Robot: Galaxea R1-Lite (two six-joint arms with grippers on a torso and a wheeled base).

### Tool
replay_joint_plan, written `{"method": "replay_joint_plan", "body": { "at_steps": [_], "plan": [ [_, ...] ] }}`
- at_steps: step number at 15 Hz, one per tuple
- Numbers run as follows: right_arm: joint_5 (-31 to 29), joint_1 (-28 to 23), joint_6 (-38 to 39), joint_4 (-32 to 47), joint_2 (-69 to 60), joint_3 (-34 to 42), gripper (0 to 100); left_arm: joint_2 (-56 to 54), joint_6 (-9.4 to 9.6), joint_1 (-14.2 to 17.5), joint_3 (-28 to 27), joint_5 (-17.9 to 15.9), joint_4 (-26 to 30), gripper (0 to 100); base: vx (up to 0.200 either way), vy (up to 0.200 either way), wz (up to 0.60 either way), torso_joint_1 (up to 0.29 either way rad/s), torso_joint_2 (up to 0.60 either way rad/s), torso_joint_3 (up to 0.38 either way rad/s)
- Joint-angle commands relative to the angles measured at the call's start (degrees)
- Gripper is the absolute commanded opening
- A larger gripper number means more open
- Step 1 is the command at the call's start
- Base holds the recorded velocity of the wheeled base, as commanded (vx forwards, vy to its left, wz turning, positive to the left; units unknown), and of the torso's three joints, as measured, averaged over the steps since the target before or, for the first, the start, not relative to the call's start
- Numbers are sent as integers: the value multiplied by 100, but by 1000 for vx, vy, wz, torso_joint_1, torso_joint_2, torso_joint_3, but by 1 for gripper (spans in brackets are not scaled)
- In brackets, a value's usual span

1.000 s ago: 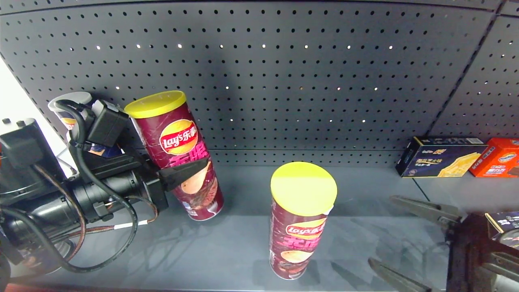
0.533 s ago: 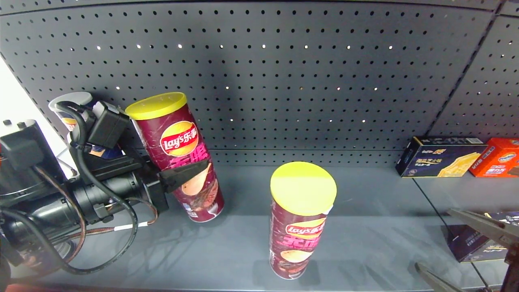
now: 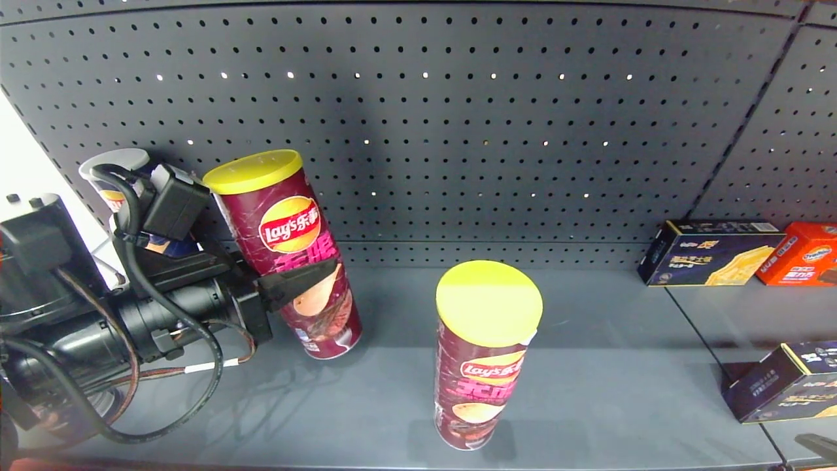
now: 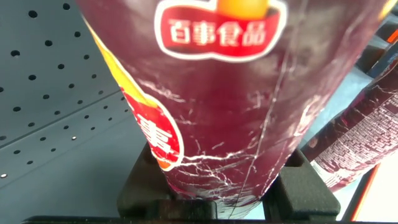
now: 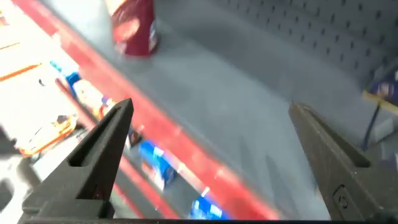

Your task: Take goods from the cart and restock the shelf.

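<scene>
A maroon chip can with a yellow lid (image 3: 288, 252) leans tilted at the shelf's left, its base down at the shelf floor (image 3: 588, 340). My left gripper (image 3: 297, 275) is shut on its lower half, and in the left wrist view the can (image 4: 217, 93) stands between the pads. A second identical can (image 3: 487, 356) stands upright near the shelf's front middle, also visible as a can (image 5: 134, 25) in the right wrist view. My right gripper (image 5: 214, 165) is open with nothing between its fingers, out in front of the shelf's red front edge (image 5: 186, 137).
A perforated back panel (image 3: 458, 131) closes the shelf. A white-lidded can (image 3: 114, 163) stands behind my left arm. A dark box (image 3: 709, 252) and an orange box (image 3: 801, 255) sit at the back right, another dark box (image 3: 781, 383) at the front right.
My right gripper has pulled back down and to the right, leaving the head view. The held can has stayed almost where it was.
</scene>
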Motion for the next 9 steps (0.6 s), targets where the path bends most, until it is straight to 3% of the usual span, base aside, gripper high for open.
{"method": "replay_joint_plan", "body": {
  "at_steps": [1, 6, 9],
  "plan": [
    [-1, -26, 159, 1078, -1597, -24, 100, 4, -1, -5, -1, -1, -4, 0, 0, 0, 0, 0, 0, 0],
    [16, -44, 651, 2414, -2881, -77, 100, 4, -1, -93, -19, -1, -13, 0, 0, 0, 0, 0, 0, 0],
    [350, -53, 695, 2467, -2881, -94, 100, 4, -1, -93, -19, -1, -4, 0, 0, 0, 0, 0, 0, 0]
  ]
}}
